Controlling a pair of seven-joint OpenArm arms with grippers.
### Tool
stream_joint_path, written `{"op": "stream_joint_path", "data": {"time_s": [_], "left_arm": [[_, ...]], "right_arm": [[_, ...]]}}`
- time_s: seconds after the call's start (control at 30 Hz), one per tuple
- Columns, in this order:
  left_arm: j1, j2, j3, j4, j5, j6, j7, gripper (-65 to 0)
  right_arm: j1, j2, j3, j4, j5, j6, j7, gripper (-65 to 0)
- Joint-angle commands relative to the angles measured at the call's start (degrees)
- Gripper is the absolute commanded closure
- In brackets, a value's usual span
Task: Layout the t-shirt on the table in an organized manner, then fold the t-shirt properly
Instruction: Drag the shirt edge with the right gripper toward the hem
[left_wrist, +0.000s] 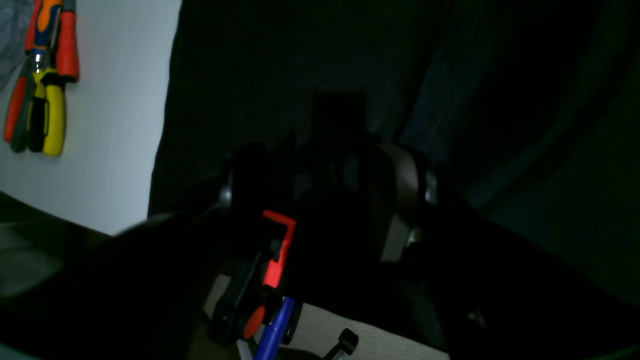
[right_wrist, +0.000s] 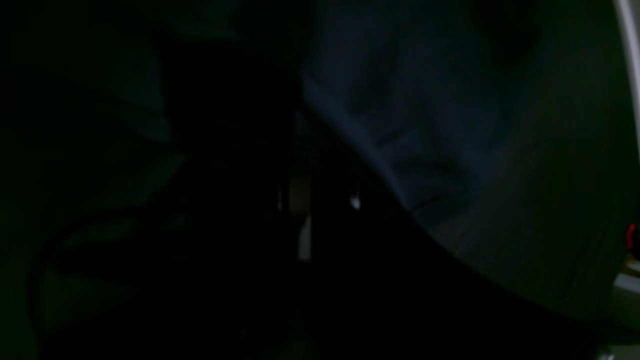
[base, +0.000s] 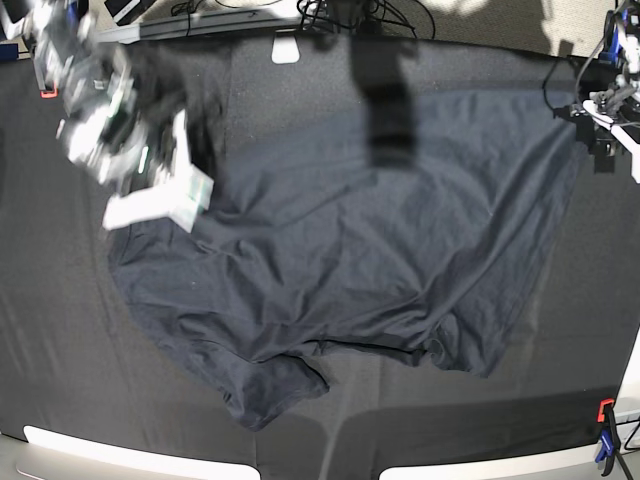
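The t-shirt (base: 350, 230) lies spread on the table (base: 60, 380), which is covered with a black cloth, and it fills most of the middle of the base view. Its long axis runs roughly from 8 o'clock to 2 o'clock. One corner of the fabric, folded, points toward 7 o'clock near the front edge of the table; which end is the neck I cannot tell. The right gripper (base: 160, 205) is at about 10 o'clock in the base view, at the upper left edge of the t-shirt. It looks blurred, and I cannot tell whether its jaws are closed on the fabric or not. The right wrist view is too dark to help. The left gripper (left_wrist: 325, 200) is dark in its wrist view, and its jaws seem partly open with nothing between them. A red and blue clamp (base: 605, 435) sits at 4 o'clock on the table edge.
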Motion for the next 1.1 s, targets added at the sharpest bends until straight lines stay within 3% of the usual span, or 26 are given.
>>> {"op": "stream_joint_path", "data": {"time_s": [0.0,0.07,0.2,0.37,0.6,0.87,1.07], "left_arm": [[0.0,-0.8,-0.4,0.9,0.2,0.5,-1.3,-30.9],[0.0,-0.8,-0.4,0.9,0.2,0.5,-1.3,-30.9],[0.0,-0.8,-0.4,0.9,0.2,0.5,-1.3,-30.9],[0.0,-0.8,-0.4,0.9,0.2,0.5,-1.4,-30.9],[0.0,-0.8,-0.4,0.9,0.2,0.5,-1.3,-30.9],[0.4,-0.8,-0.4,0.9,0.1,0.5,-1.3,-30.9],[0.5,1.3,-0.4,0.9,0.2,0.6,-1.4,-30.9]], "right_arm": [[1.9,0.8,0.4,-0.2,1.4,-0.6,0.9,-7.2],[4.7,0.6,0.4,-2.8,5.7,-0.6,0.9,-10.9],[10.8,-0.9,0.4,-10.8,10.0,-0.3,0.9,-24.6],[18.0,-3.3,0.4,-19.5,18.2,3.7,0.8,-25.0],[24.1,-4.7,0.4,-21.7,26.3,3.8,-3.1,-25.0],[28.9,-4.7,0.5,-21.3,29.3,4.5,-9.2,-25.0],[28.8,-4.6,0.5,-16.2,32.7,7.9,-15.9,-24.9]]}}
